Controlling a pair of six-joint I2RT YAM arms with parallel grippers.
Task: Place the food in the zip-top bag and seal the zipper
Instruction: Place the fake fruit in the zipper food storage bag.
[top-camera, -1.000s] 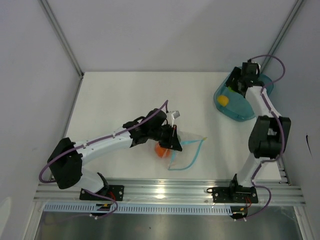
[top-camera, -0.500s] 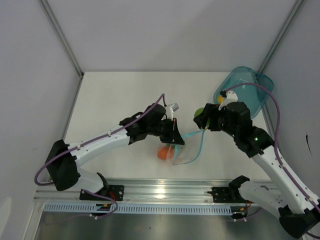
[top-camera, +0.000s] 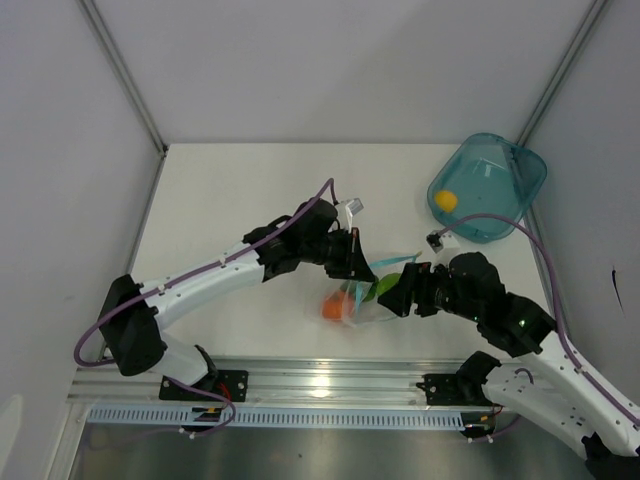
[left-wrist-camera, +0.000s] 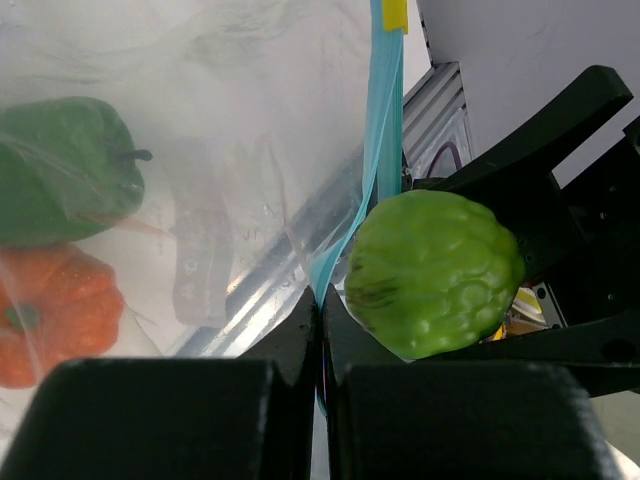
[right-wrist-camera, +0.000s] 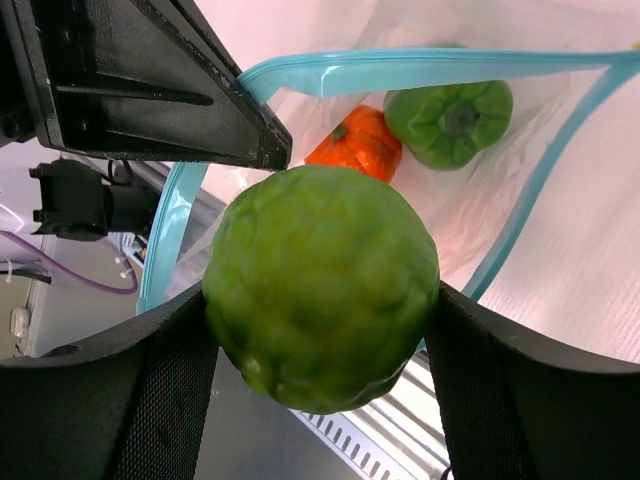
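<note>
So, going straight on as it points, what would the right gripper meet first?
Probably the zip-top bag's open mouth, then the orange food and dark green food inside; depth is hard to judge.

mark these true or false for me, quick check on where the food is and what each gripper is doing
1. The right gripper holds the light green food at the mouth of the zip-top bag. True.
2. The yellow food is inside the bag. False: it lies in the teal bowl, at the far right of the table.
3. The orange food and the dark green food are inside the bag. True.
4. The left gripper is open and clear of the bag. False: it is shut on the zipper at the bag's mouth.
5. The zipper is sealed. False: the mouth gapes open.
</note>
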